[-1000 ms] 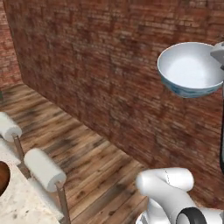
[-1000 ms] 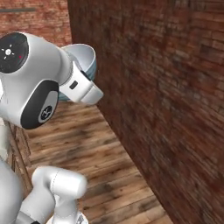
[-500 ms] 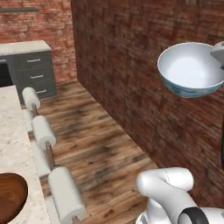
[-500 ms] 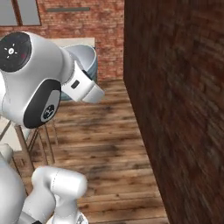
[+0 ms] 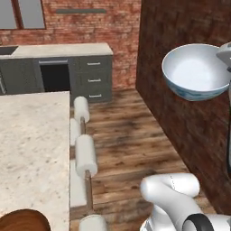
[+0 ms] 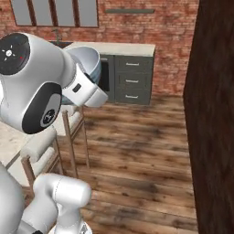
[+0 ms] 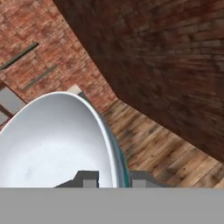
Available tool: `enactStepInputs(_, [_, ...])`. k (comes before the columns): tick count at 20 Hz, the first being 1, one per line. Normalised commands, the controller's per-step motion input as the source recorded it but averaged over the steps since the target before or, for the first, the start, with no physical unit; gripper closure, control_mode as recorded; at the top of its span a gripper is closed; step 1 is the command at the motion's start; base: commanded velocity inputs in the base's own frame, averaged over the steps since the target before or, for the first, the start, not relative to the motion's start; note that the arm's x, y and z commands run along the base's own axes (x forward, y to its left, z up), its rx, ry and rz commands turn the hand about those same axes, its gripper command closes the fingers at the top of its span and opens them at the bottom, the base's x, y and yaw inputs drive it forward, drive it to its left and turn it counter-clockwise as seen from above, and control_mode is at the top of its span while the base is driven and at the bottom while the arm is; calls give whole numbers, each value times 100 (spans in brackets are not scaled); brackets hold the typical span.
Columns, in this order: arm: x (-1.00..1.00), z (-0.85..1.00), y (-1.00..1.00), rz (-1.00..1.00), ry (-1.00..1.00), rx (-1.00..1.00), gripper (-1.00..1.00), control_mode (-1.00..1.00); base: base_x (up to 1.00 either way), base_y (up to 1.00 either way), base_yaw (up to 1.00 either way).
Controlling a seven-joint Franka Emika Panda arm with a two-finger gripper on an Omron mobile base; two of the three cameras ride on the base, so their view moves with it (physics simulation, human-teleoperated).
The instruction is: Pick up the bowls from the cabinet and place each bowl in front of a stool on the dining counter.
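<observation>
A: Two bowls? Arm pose?
B: Arm raised high, gripper [image 7: 113,178] clamped on white bowl [image 5: 195,71] rim, mid-air by brick wall [image 5: 189,27]. Brown wooden bowl [image 5: 22,221] sits on speckled stone bench [image 5: 31,135].
A: Change?
B: Base turned; grey drawers [image 5: 92,79] now ahead, padded stools [image 5: 85,153] closer.

stools [image 5: 85,155], grey drawers [image 5: 94,80], brick wall [image 5: 189,27]

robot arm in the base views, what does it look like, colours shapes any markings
The arm is glossy white with rounded, bulbous links and dark grey to black joint inserts. A round dark cap at the top of the big link in the right base view carries small white and red marks. A white curved elbow link sits low in the left base view. The hand ends in two small dark grey finger tips. No cables show.
</observation>
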Motion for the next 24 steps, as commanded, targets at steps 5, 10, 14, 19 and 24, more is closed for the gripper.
enactStepInputs(5, [0,0,0,0,0,0,100,100,100,-28,61])
enactStepInputs(10, [0,0,0,0,0,0,100,100,92,-14,64])
enactStepInputs(14, [0,0,0,0,0,0,100,100,19,9,65])
enactStepInputs(19, [0,0,0,0,0,0,100,100,-19,48,62])
enactStepInputs(24, [0,0,0,0,0,0,100,100,-22,61,57])
